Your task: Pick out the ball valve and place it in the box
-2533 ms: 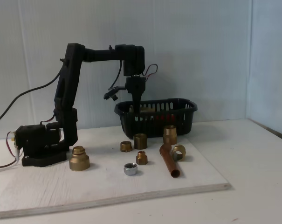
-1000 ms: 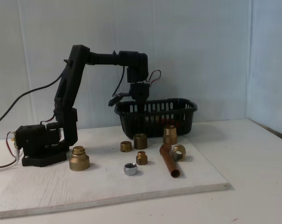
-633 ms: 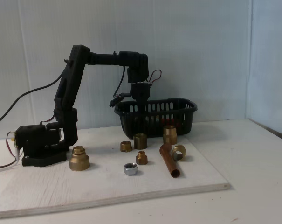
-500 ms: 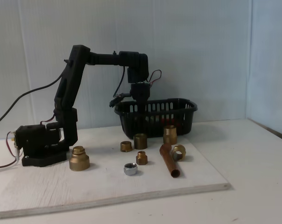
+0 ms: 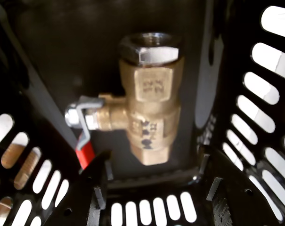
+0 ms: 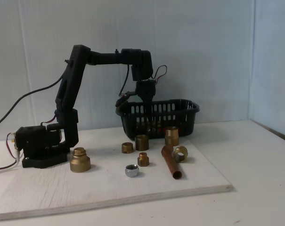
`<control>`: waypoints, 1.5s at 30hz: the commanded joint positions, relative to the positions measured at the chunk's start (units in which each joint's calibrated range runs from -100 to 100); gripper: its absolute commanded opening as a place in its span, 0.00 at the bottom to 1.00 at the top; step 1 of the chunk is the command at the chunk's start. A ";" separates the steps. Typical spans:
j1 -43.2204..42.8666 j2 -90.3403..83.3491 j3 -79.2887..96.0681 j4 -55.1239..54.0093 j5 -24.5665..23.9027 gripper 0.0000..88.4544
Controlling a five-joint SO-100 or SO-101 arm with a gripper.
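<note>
Box: the black plastic slotted oval basket (image 6: 157,115) now holds the valve — placing looks done.
Arm: bent over the rim, wrist risen since a moment ago.
Valve: the brass ball valve with red lever (image 5: 149,101) lies on the floor, free.
Fingers: my gripper (image 5: 154,186) — spread apart, gripping nothing.

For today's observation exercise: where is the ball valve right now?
In the wrist view the ball valve lies on the floor of the black box, free between the open gripper fingers, its red handle pointing down toward the left finger.
</note>
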 commanded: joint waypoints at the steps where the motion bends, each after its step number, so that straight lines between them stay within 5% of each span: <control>1: 0.43 -1.68 -2.56 -0.02 -0.12 0.22; 18: 0.51 -1.68 -27.02 17.80 -1.57 0.22; 25: 4.86 -1.76 -29.90 17.80 -8.04 0.22; 38: 18.22 -7.86 -27.74 17.88 -31.54 0.22; 45: 19.77 -18.63 -15.91 17.71 -36.56 0.22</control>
